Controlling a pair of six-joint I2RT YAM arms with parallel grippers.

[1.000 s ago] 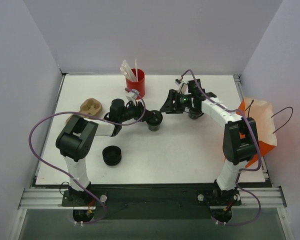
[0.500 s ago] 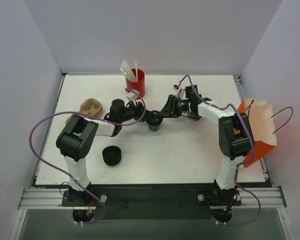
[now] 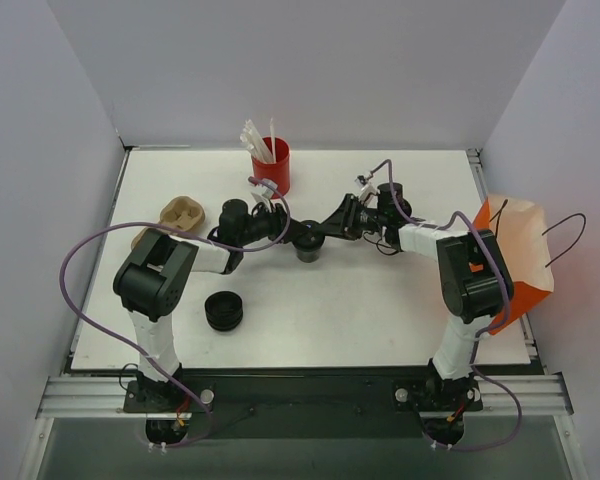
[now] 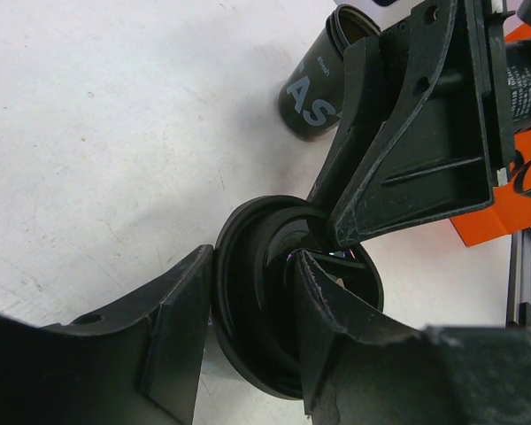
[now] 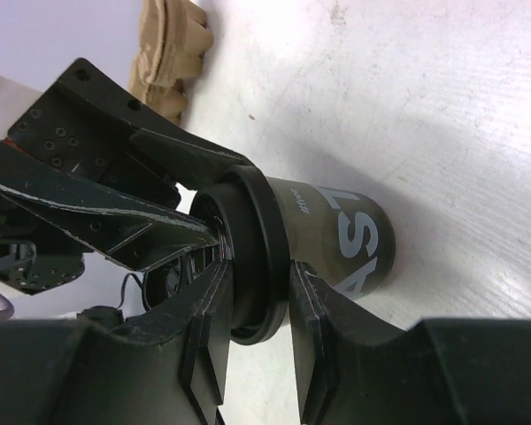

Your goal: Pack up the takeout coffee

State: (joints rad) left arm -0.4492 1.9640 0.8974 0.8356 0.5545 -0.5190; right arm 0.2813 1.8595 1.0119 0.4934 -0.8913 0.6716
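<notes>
A black takeout coffee cup [image 3: 311, 250] with a round black lid [image 4: 257, 266] stands mid-table. My left gripper [image 3: 298, 232] is shut on its lid rim, one finger outside and one on top [image 4: 252, 301]. My right gripper [image 3: 326, 231] comes from the right and is closed on the same lid [image 5: 257, 257], with its jaws against the lid's top and under its rim [image 5: 261, 328]. The cup body [image 5: 354, 239] bears white letters. A second black cup [image 4: 319, 88] stands behind the right gripper and is mostly hidden under that arm in the top view.
A red cup of white straws [image 3: 271, 160] stands at the back. A beige pulp cup carrier [image 3: 180, 215] lies at the left. A low stack of loose black lids [image 3: 224, 311] sits front left. The orange paper bag [image 3: 520, 260] stands at the table's right edge.
My right gripper has moved down a little and has closed on the lid of the cup that my left gripper holds. The left arm has stayed put.
</notes>
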